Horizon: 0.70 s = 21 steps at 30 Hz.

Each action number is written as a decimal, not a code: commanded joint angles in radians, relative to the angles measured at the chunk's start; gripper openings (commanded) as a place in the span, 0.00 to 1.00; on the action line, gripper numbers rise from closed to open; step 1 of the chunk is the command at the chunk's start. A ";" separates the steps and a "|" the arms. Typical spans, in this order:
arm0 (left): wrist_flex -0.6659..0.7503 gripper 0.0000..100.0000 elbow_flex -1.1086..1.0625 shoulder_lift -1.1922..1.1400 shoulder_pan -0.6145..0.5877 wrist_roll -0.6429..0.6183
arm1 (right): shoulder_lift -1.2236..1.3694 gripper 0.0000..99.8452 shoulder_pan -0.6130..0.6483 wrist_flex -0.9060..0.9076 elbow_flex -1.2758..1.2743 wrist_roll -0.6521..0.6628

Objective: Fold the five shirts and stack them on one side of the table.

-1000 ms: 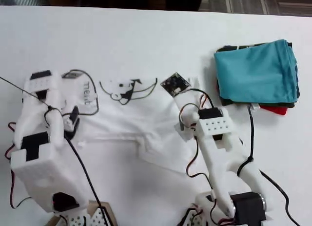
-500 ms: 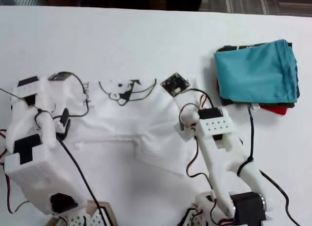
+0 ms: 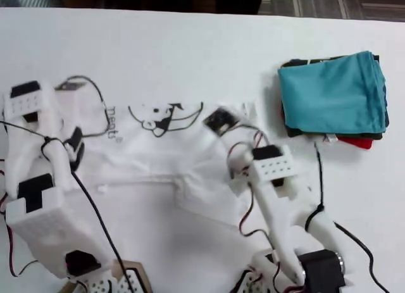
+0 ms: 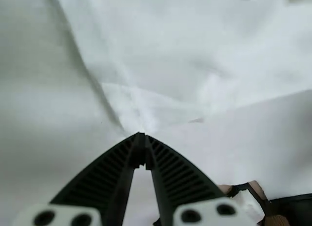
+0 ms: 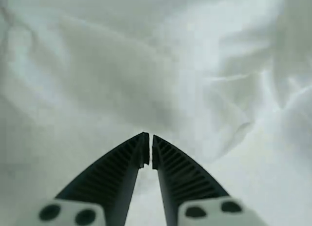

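A white shirt [image 3: 183, 157] with a black drawing [image 3: 164, 116] lies spread and rumpled across the middle of the table. My left gripper [image 4: 142, 138] is shut, pinching a fold of the white shirt [image 4: 195, 65] at its left side; that arm [image 3: 31, 122] stands at the table's left. My right gripper [image 5: 147, 138] is shut on the white cloth [image 5: 122, 65] near the shirt's right upper part, below its arm's wrist [image 3: 272, 169]. A stack of folded shirts, with a teal shirt [image 3: 332, 93] on top and a red shirt [image 3: 357, 142] under it, sits at the right.
The white table [image 3: 190, 46] stretches bare behind the shirt. Both arm bases and loose cables [image 3: 101, 204] crowd the front edge. A small cardboard piece [image 3: 130, 274] lies by the left base.
The left arm has moved left, drawing the shirt's left side out flatter and uncovering print by the drawing. The right arm has shifted slightly left over the shirt.
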<state>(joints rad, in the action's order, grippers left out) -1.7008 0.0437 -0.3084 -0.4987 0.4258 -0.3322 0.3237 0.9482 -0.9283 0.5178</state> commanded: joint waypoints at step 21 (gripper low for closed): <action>0.554 0.03 -0.314 -0.014 0.018 -0.106 | -0.045 0.02 0.133 0.058 -0.080 0.078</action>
<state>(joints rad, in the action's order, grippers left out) -1.1945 -0.2662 -0.3237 -0.4434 0.3214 -0.3429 0.5263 0.9743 -1.0203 0.5347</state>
